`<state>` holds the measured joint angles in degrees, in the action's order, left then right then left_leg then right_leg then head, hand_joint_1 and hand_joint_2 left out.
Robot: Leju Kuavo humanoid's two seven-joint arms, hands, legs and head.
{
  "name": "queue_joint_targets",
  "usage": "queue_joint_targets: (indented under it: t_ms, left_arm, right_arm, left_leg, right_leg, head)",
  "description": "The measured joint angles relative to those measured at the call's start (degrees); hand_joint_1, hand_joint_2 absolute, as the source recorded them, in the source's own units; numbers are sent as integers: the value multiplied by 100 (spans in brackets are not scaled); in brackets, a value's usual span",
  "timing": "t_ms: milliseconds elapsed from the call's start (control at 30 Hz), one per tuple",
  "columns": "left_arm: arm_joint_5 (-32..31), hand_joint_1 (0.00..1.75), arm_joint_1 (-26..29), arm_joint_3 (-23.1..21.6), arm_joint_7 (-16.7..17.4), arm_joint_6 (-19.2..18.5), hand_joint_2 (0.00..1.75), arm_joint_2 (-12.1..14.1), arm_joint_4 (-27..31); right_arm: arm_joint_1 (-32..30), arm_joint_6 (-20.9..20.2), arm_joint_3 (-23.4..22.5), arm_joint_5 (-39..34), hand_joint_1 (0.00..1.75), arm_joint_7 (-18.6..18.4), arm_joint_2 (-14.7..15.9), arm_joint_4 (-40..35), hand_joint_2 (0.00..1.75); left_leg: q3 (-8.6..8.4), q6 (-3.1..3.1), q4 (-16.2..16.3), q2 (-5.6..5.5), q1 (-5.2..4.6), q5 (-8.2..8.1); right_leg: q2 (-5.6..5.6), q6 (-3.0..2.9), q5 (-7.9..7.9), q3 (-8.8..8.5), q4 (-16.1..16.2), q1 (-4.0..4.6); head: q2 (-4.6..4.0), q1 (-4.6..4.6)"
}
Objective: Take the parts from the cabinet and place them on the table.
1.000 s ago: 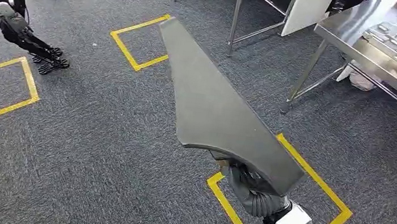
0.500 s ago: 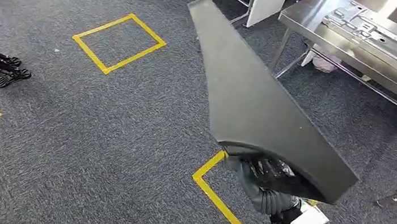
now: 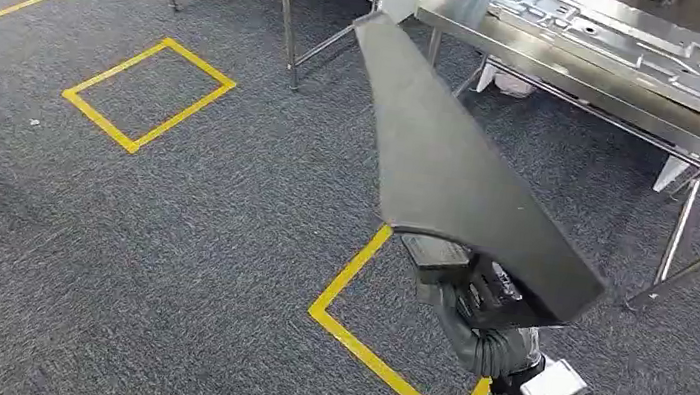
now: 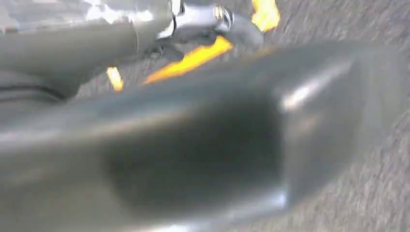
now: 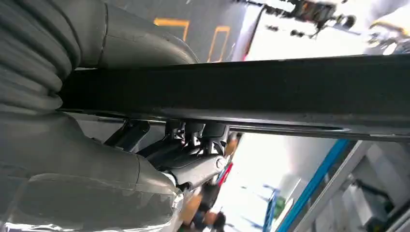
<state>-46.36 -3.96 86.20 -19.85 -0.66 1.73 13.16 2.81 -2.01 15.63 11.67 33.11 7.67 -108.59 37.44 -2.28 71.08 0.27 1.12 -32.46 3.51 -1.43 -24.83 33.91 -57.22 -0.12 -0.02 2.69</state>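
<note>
Closest to me, at the near end of the dark part [image 3: 448, 184], I have the right hand [image 3: 475, 298] clamped up under it: grey thumb on one face, darker fingers [image 5: 193, 145] on the other, the panel's edge running right through the grip in the right wrist view. That part is a long, flat, dark grey wedge, broad where I hold it and narrowing to a tip that points away toward the steel table [image 3: 582, 80]. It rides in the air above the grey carpet [image 3: 166, 266], touching nothing but the hand.

My left wrist view is a smear: a grey blurred mass right at the lens, carpet and yellow tape behind, so I cannot tell how the left hand's fingers lie.

Just under the part's broad end, a yellow taped square [image 3: 386, 363] marks the floor. Left of the part sits another yellow square [image 3: 149, 92], well apart from it. Past the part's tip stands the table on thin metal legs, with a pressed silver sheet-metal panel [image 3: 646, 48] lying flat on top.
</note>
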Motion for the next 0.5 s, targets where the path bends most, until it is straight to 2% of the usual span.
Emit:
queue_joint_targets:
  t_ms: [33, 67, 100, 167, 233, 267, 300, 333, 400, 433, 467, 500]
  left_arm:
    - [0, 0, -3, 9, 0, 0, 0, 35, 4]
    - [-2, 0, -1, 11, 0, 0, 0, 66, 4]
    - [-11, 0, -6, 13, 0, 0, 0, 105, 4]
    - [-20, 0, -10, 13, -4, -4, 0, 120, 4]
    - [-20, 0, -45, 13, -15, -46, 0, 123, 4]
    - [-20, 0, -57, 15, -28, -66, 0, 100, 4]
    - [-20, 0, -61, 13, -57, -94, 0, 103, 7]
    - [-20, 0, -39, 13, -85, -122, 0, 103, 7]
    - [-24, 0, -14, 13, -107, -138, 0, 101, 7]
    - [-24, 0, -15, 13, -107, -149, 0, 101, 7]
    - [-26, 0, -17, 13, -109, -153, 0, 101, 7]
    - [-28, 0, -19, 13, -114, -155, 0, 101, 7]
  right_arm:
    - [1, 9, 2, 20, 175, 2, 13, 0, 175]
    - [5, 7, 2, 22, 175, 9, 20, 0, 175]
    - [15, 4, 2, 7, 175, 20, 22, 11, 175]
    - [73, -24, 9, -57, 175, 72, 22, 85, 175]
    - [113, -50, 13, -162, 175, 155, 22, 184, 175]
    - [155, -65, 20, -201, 175, 203, 24, 238, 175]
    - [216, -72, 26, -240, 175, 260, 24, 291, 175]
    - [320, -90, 46, -280, 175, 310, 24, 359, 175]
    - [409, -94, 74, -319, 175, 330, 20, 459, 175]
    - [429, -96, 92, -330, 175, 332, 20, 505, 175]
    - [439, -96, 107, -339, 175, 332, 20, 542, 175]
    - [452, -96, 116, -354, 175, 330, 20, 572, 175]
  left_leg:
    - [-212, 28, -512, -51, 0, 291]
    - [-450, 66, -1064, -207, 0, 562]
    - [-564, 107, -1317, -451, -2, 527]
    - [-575, 107, -1391, -361, -20, 526]
    - [-606, 174, -1412, -274, -45, 552]
    - [-627, 225, -1486, -183, 25, 606]
    - [-636, 260, -1510, -136, 11, 618]
    - [-632, 286, -1509, -54, -2, 619]
    - [-627, 294, -1505, 80, -18, 612]
    - [-626, 291, -1501, 150, -18, 606]
    - [-631, 285, -1499, 202, -18, 599]
    - [-638, 274, -1495, 254, -18, 589]
  right_leg:
    - [72, 5, -4, -8, -8, 0]
    - [144, 13, -8, -14, -14, 2]
    - [195, 31, -3, -7, -17, 12]
    - [318, 115, 20, 48, -29, -16]
    - [420, 199, 51, 57, 5, -43]
    - [356, 214, 17, 66, -39, -31]
    - [67, 227, -111, 142, -206, 6]
    - [-153, 251, -368, 361, -639, -6]
    - [-286, 296, -751, 801, -1558, -40]
    - [-297, 317, -809, 946, -1860, -60]
    - [-309, 330, -733, 931, -1826, -73]
    - [-331, 336, -549, 783, -1547, -84]
  head:
    - [0, 2]
    - [0, 2]
    - [0, 9]
    - [0, 13]
    - [0, 9]
    - [0, 11]
    - [0, 29]
    - [0, 68]
    - [0, 63]
    - [0, 68]
    - [0, 68]
    - [0, 70]
